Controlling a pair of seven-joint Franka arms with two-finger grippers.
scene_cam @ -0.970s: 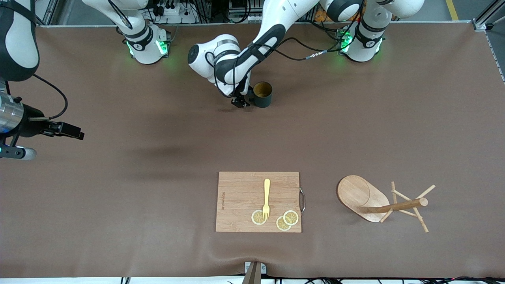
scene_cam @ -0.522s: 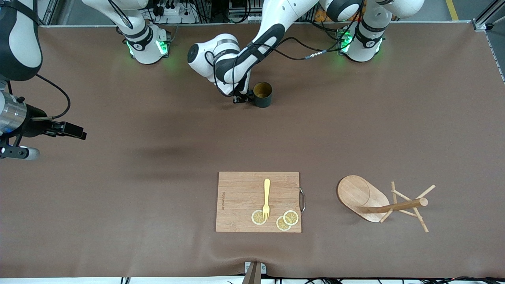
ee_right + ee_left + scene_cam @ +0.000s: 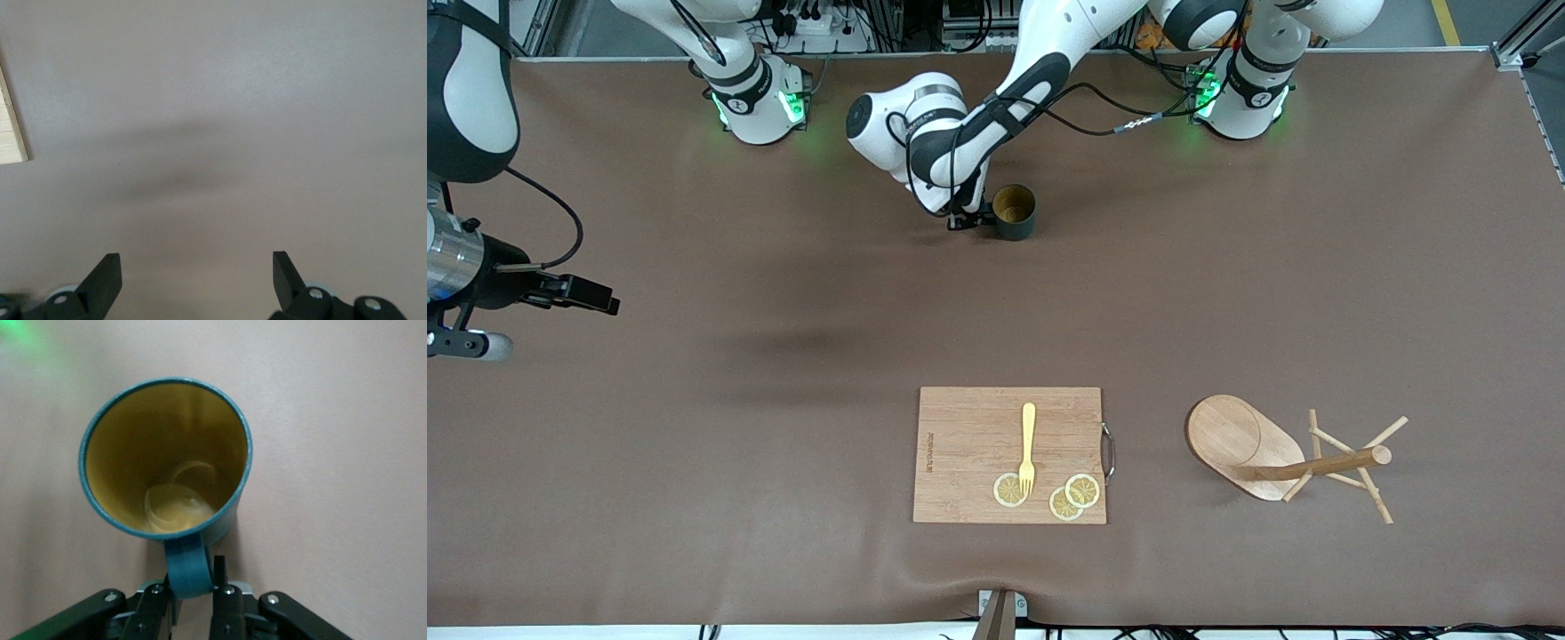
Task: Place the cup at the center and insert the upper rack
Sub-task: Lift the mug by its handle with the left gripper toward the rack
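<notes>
Neither step is finished: left claw (image 3: pixel 190 593) is gripping the cup (image 3: pixel 1014 212) handle near the desk's (image 3: pixel 694 444) robot edge; right claw (image 3: pixel 197 273) is waiting, spread wide; the upper rack (image 3: pixel 1285 458) is lying toppled.

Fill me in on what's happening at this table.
The left gripper is shut on the handle of the cup, which stands upright on the brown table near the robots' bases. The right gripper waits open over bare table at the right arm's end. The upper rack lies tipped on its side beside the cutting board, which holds a fork and lemon slices.
</notes>
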